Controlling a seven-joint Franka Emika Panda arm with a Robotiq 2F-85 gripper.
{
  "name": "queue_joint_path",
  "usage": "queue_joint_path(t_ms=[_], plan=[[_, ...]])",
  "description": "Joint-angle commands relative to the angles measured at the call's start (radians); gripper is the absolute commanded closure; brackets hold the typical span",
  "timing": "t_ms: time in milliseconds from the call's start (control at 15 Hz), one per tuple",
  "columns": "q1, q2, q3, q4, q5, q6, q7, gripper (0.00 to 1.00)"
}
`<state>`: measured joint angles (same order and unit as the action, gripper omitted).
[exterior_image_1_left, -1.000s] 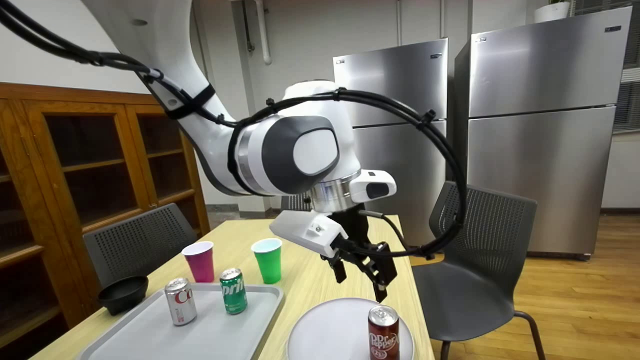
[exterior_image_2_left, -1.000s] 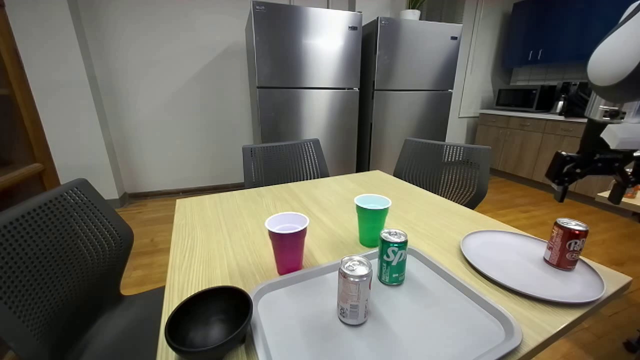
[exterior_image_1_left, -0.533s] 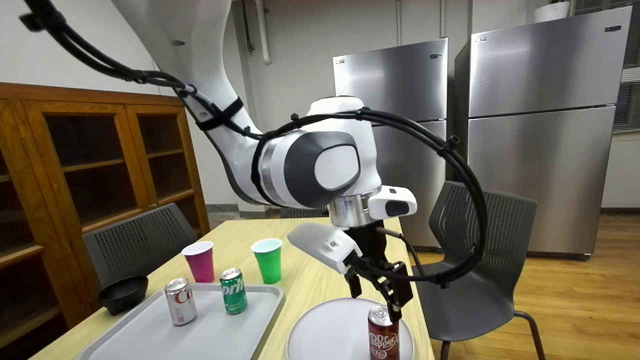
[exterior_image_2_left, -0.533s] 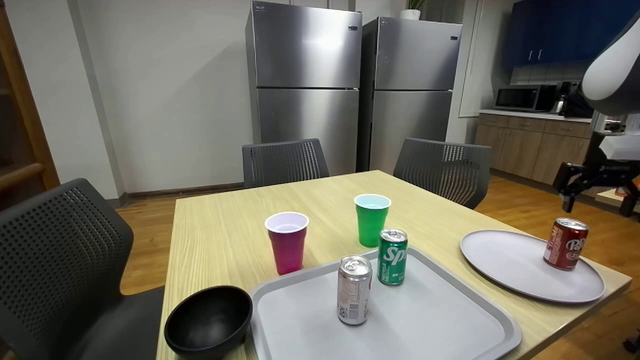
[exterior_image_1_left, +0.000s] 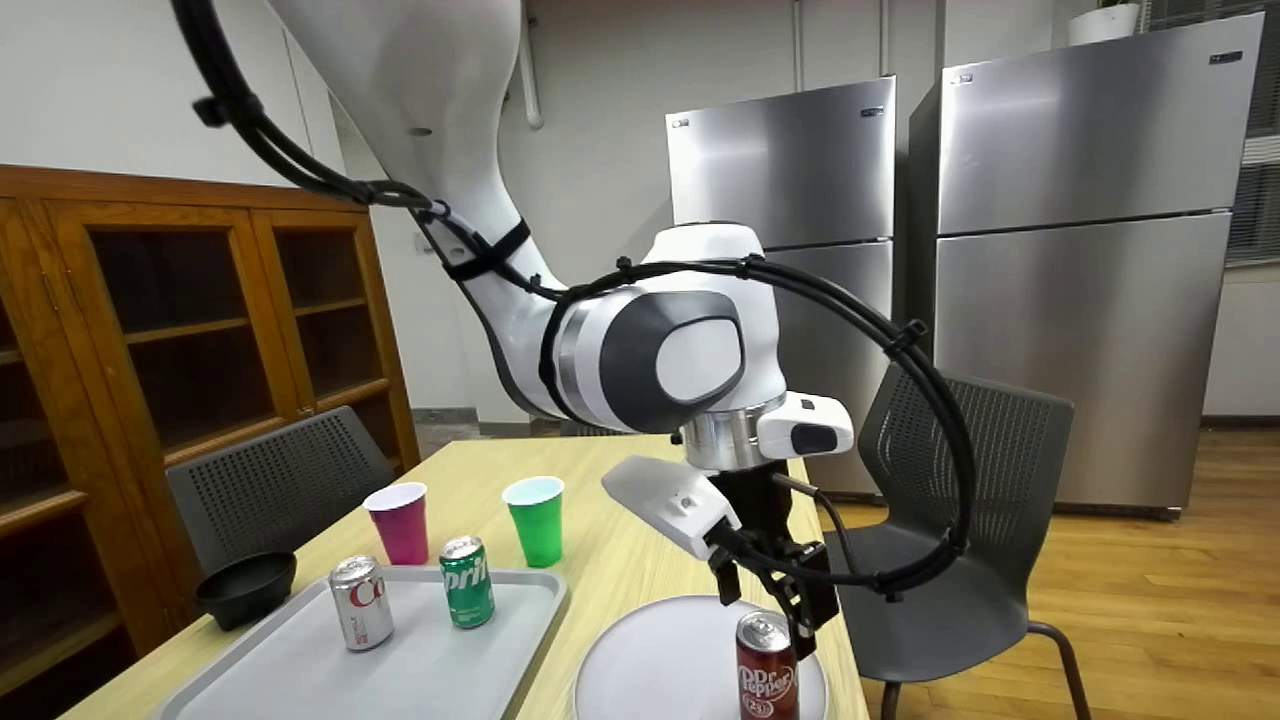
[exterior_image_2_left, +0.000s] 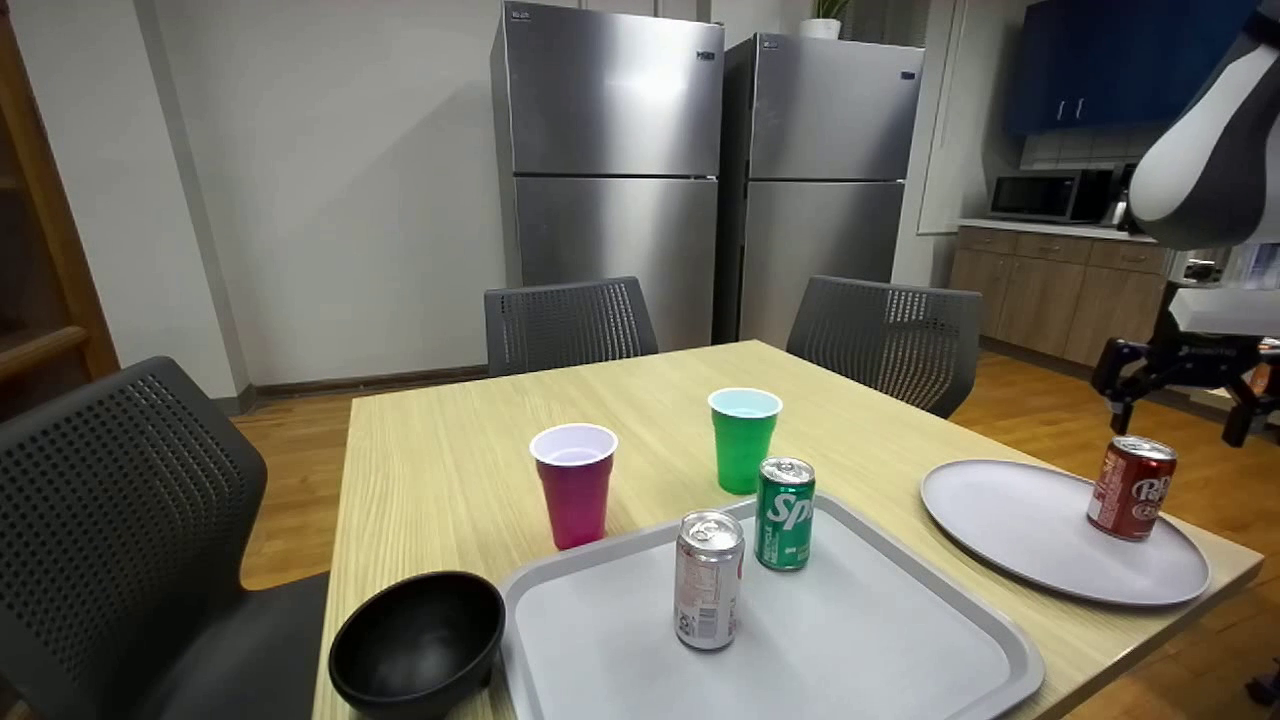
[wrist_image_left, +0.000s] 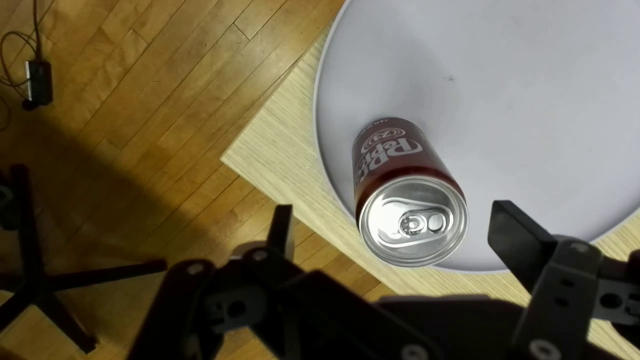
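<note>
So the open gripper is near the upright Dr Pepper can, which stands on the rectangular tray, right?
Not quite: the upright Dr Pepper can stands on the round plate, not the rectangular tray, as the wrist view shows. The open gripper is near it.

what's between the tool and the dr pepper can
Nothing shows between the tool and the Dr Pepper can; in the wrist view that stretch is bare.

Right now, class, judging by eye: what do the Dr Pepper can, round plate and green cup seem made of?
Dr Pepper can: metal, probably aluminium; bare lid and pull tab shine, the side is printed.
Round plate: perhaps plastic or melamine, possibly ceramic; smooth, pale, fairly matte.
Green cup: probably plastic; thin wall, slight sheen, pale inside.
</note>
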<state>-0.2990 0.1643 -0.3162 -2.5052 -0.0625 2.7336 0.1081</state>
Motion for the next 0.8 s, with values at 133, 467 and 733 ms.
queue_joint_path(t_ms=[133,467,733], plan=[[0.004,0.069,0.020,0.068,0.070,-0.026,-0.015,0.00],[0.005,0.104,0.031,0.090,0.095,-0.018,-0.017,0.00],[0.008,0.118,0.030,0.096,0.095,-0.015,-0.017,0.00]])
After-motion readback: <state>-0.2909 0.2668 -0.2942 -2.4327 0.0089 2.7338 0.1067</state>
